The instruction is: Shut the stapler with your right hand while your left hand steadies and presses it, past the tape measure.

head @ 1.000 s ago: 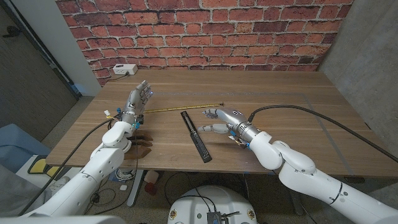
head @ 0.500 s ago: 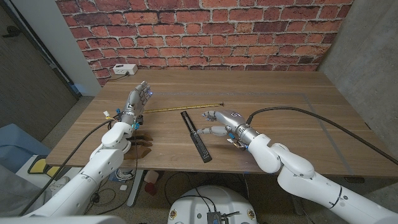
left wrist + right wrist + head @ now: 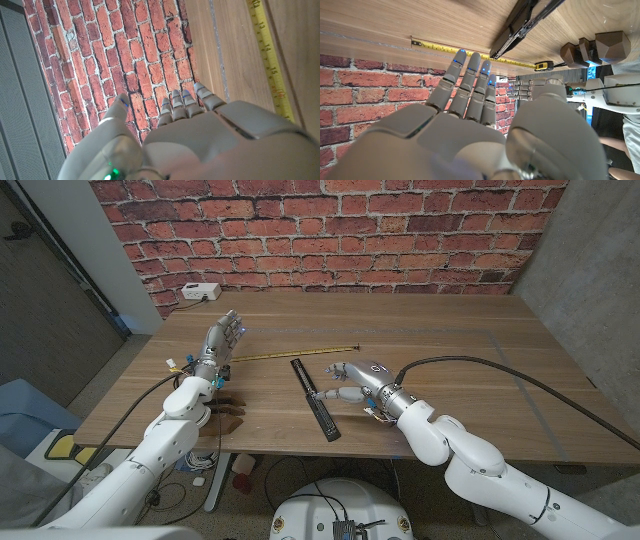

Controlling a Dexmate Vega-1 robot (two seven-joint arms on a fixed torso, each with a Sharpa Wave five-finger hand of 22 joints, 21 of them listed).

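Stapler first: the long black stapler (image 3: 315,398), swung fully open into 1 flat strip, lies on the brown wooden tabletop (image 3: 450,360) near its front edge, running from the far middle toward the near side at a slight slant. In the right wrist view its 2 arms (image 3: 522,25) show parted at a narrow angle. Beyond its far end the yellow tape measure (image 3: 290,352) is pulled out in a thin line across the boards, its small case at the left end near the left hand.

The right hand (image 3: 352,380) sits just beside the stapler's far half, fingers spread and reaching toward it, holding nothing; from the head view I cannot tell if a fingertip touches the black strip. The right wrist view shows the same fingers (image 3: 470,85) partly curled and slightly apart.

The left hand (image 3: 223,338) stands upright at the left of the tabletop, well apart from the stapler, fingers straight and close together, empty. A white box (image 3: 201,292) with a cable rests at the far left corner against the red brick wall (image 3: 330,230).
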